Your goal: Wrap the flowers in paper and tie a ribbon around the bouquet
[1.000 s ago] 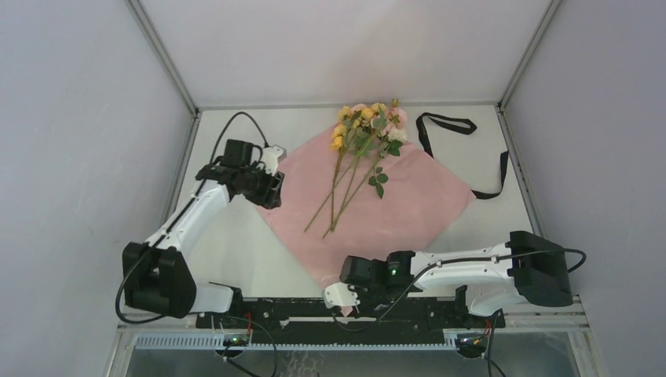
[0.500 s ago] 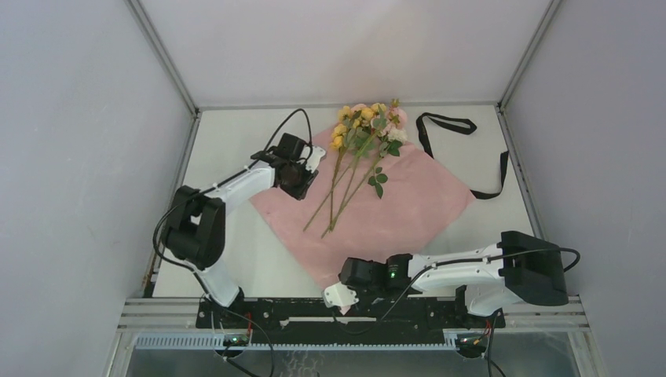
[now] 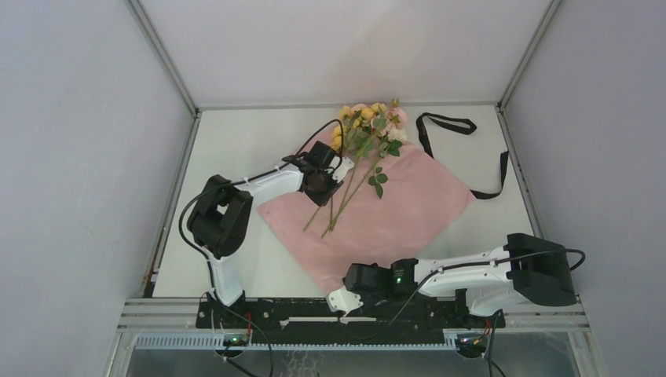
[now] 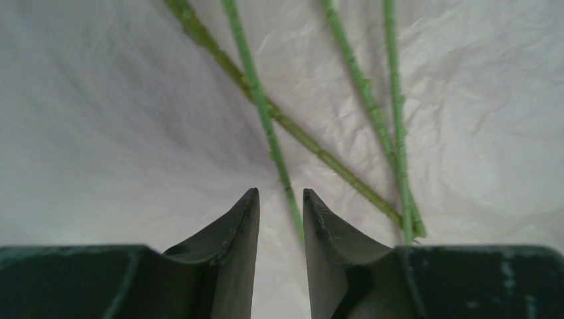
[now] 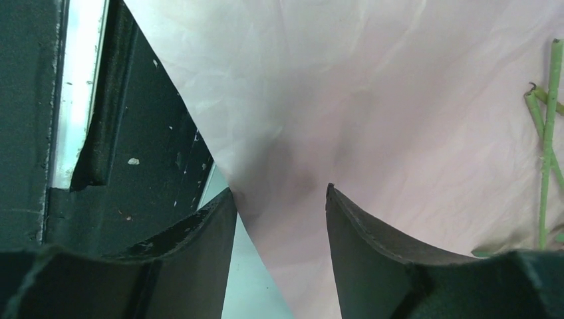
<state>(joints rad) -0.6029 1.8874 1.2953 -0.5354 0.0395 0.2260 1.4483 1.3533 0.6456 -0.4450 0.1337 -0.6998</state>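
The left arm has swung right from the left edge of the paper (image 3: 408, 204) and reached out over it. The left gripper (image 4: 281, 197) now hangs above the stems (image 3: 334, 206), its jaws narrowly apart with one stem running into the gap. The right gripper (image 5: 279, 193) has edged slightly nearer at the paper's near corner.

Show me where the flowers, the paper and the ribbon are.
flowers (image 3: 369, 118): top view, on the yellow blooms.
paper (image 3: 416, 204): top view, on its bare pink face.
ribbon (image 3: 449, 118): top view, on its far loop.
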